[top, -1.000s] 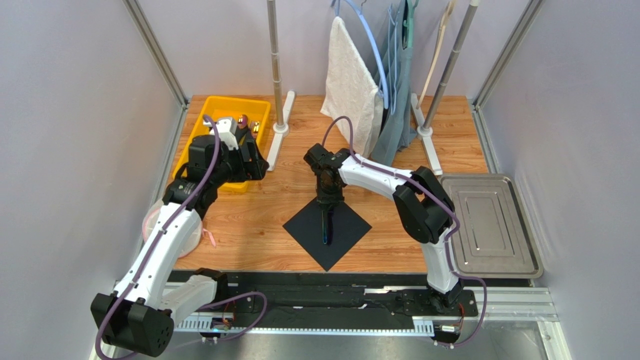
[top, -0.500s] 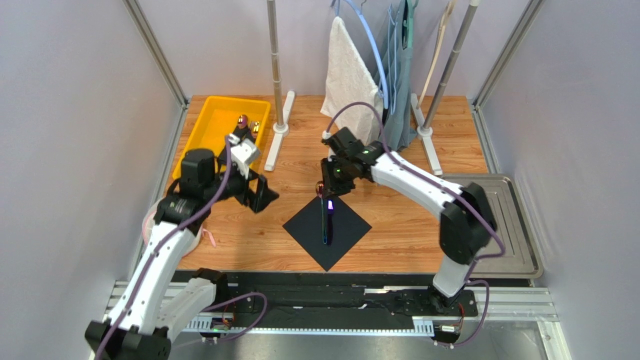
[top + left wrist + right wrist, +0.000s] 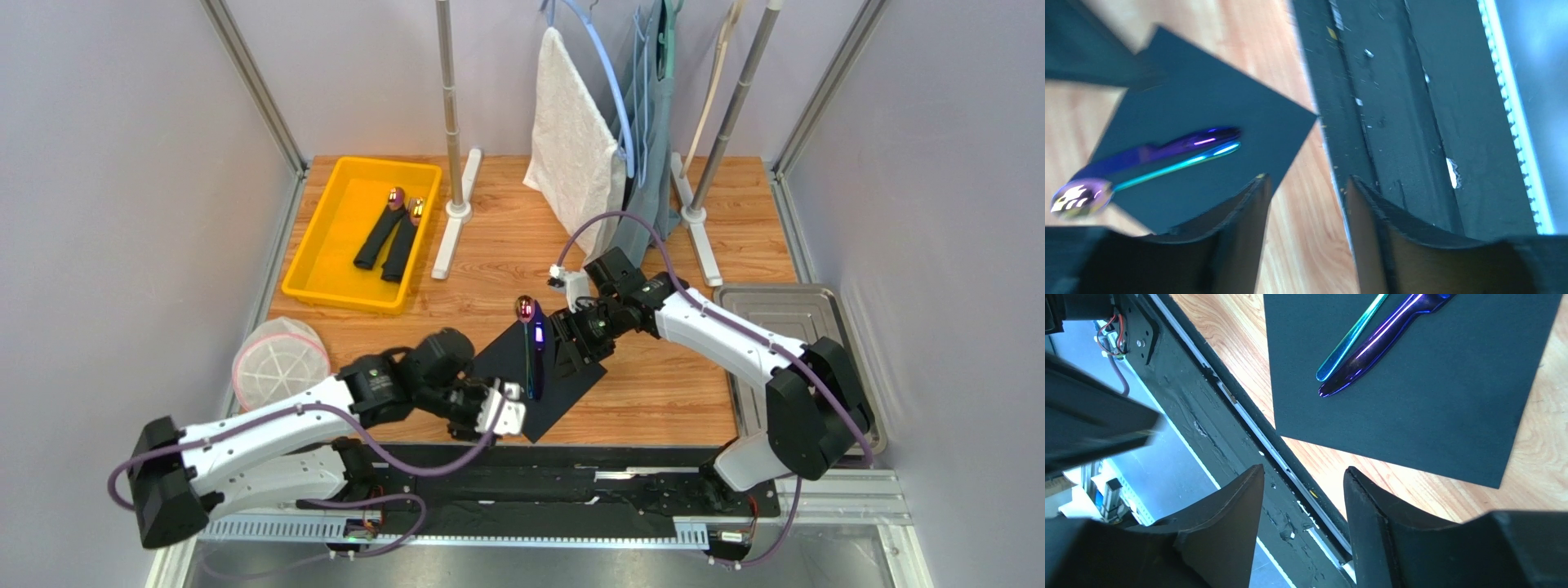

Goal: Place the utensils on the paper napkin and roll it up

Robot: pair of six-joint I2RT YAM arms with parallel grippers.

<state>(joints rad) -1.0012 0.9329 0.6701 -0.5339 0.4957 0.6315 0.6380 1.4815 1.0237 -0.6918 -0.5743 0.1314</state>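
The black paper napkin (image 3: pixel 558 382) lies as a diamond near the table's front edge. On it lie the utensils: a spoon with an iridescent purple-gold head (image 3: pixel 525 306) and a thin blue-purple piece (image 3: pixel 536 355), side by side. Both show in the left wrist view (image 3: pixel 1168 147) and in the right wrist view (image 3: pixel 1376 349). My left gripper (image 3: pixel 513 414) is open and empty, low at the napkin's near-left edge (image 3: pixel 1306 184). My right gripper (image 3: pixel 562 355) is open and empty, above the napkin's right half, looking down past its near edge (image 3: pixel 1303 471). Two finished rolls, utensils (image 3: pixel 390 239) wrapped in black napkins, lie in the yellow bin (image 3: pixel 321 245).
A white round lid (image 3: pixel 280 361) sits at the left. A metal tray (image 3: pixel 797 368) lies at the right. A white towel (image 3: pixel 570 135) and a grey-blue garment (image 3: pixel 648 123) hang from a rack at the back. The black base rail (image 3: pixel 589 472) runs just beyond the napkin's near corner.
My left arm swung from the yellow bin down to the napkin's near-left edge. My right arm drew back to the right and rose over the napkin's right half. The utensils stay on the napkin.
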